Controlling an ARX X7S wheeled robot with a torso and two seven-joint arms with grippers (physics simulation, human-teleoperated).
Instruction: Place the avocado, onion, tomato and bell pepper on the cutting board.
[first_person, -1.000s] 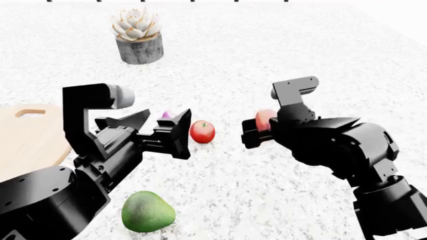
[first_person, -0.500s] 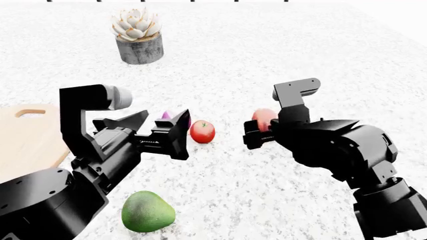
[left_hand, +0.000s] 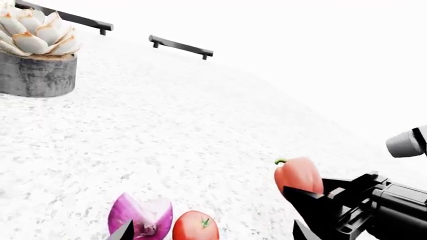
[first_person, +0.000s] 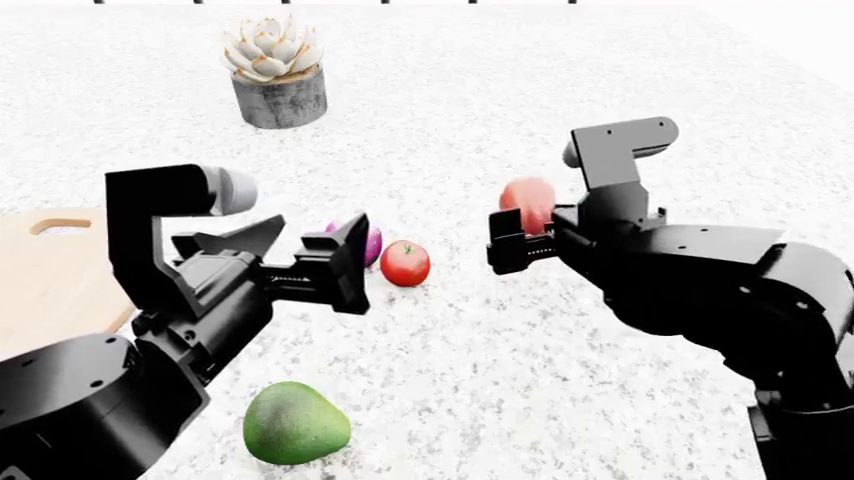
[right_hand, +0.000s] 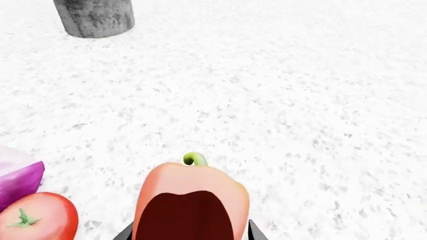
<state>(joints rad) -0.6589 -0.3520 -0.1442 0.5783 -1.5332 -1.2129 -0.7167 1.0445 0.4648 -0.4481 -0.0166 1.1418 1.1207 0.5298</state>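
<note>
White counter, bell pepper (first_person: 530, 203) tipped over, stem forward

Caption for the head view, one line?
Right hand lifts the bell pepper; onion, tomato, avocado wait.

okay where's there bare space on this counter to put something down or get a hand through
Free: the wide stretch between the succulent pot and the right gripper, and the patch between the avocado and the right arm. The visible part of the cutting board is bare too. Crowded: the onion and tomato sit close together right ahead of the left gripper.
</note>
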